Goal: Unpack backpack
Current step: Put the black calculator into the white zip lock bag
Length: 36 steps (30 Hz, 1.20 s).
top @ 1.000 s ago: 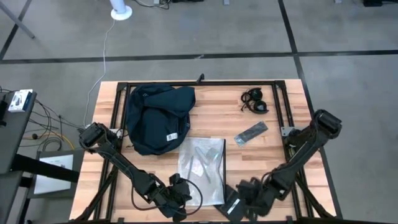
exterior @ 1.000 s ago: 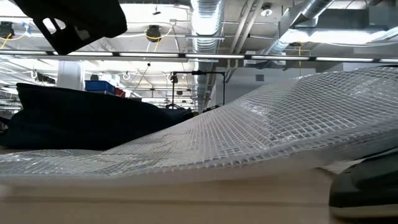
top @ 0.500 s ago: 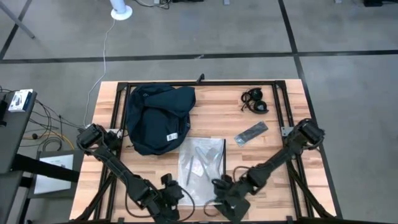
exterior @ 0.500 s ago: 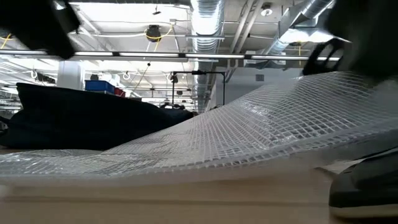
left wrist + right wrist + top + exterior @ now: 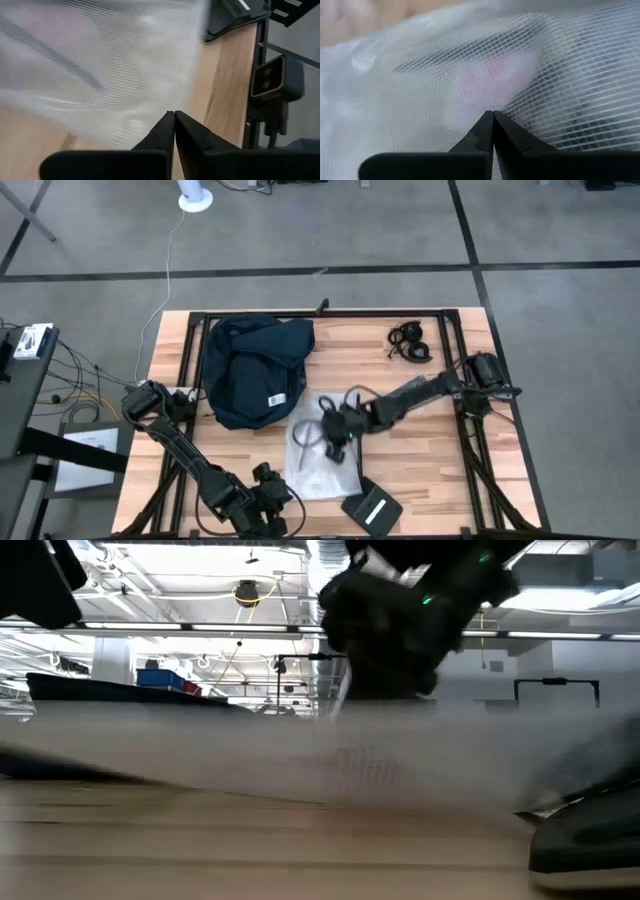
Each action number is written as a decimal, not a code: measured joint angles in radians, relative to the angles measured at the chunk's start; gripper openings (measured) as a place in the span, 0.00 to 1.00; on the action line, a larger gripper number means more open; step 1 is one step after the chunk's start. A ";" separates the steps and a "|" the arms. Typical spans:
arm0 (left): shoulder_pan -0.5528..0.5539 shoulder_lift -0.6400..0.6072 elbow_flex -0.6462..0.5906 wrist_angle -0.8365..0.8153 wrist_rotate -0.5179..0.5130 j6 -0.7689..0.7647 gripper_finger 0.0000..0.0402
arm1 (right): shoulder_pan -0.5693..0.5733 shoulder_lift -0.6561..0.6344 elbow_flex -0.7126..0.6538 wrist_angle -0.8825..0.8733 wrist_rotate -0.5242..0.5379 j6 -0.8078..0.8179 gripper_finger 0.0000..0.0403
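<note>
Right gripper [image 5: 333, 430], fingers closed, presses the clear bag [image 5: 325, 450] at mid-table; left gripper [image 5: 262, 498], also closed, waits near the front edge. Backpack [image 5: 250, 368] lies rear left. Advisable: approach its opening slowly.

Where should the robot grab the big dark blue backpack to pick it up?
Probably a raised fold near the top of the backpack, coming straight down from above. It lies slumped and crumpled on the table, so flat parts give the fingers nothing to pinch, and no handle shows. The right gripper, fingers shut, is over the clear mesh bag; the left gripper waits at the near edge.
</note>
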 joint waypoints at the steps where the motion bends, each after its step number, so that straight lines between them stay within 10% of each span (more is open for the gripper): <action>1: 0.000 0.000 0.000 0.003 0.000 0.000 0.00 | -0.023 0.000 0.000 -0.003 -0.007 -0.014 0.00; 15: 0.000 0.000 0.000 0.012 0.003 -0.049 0.00 | -0.196 -0.030 -0.002 -0.077 0.147 -0.035 0.00; 26: 0.010 0.020 0.000 0.079 0.006 0.044 0.00 | 0.261 -0.334 0.001 -0.379 0.132 0.188 0.00; 36: 0.068 0.021 0.000 0.117 0.016 0.203 0.00 | 0.692 -0.210 0.001 -0.417 -0.042 0.692 0.00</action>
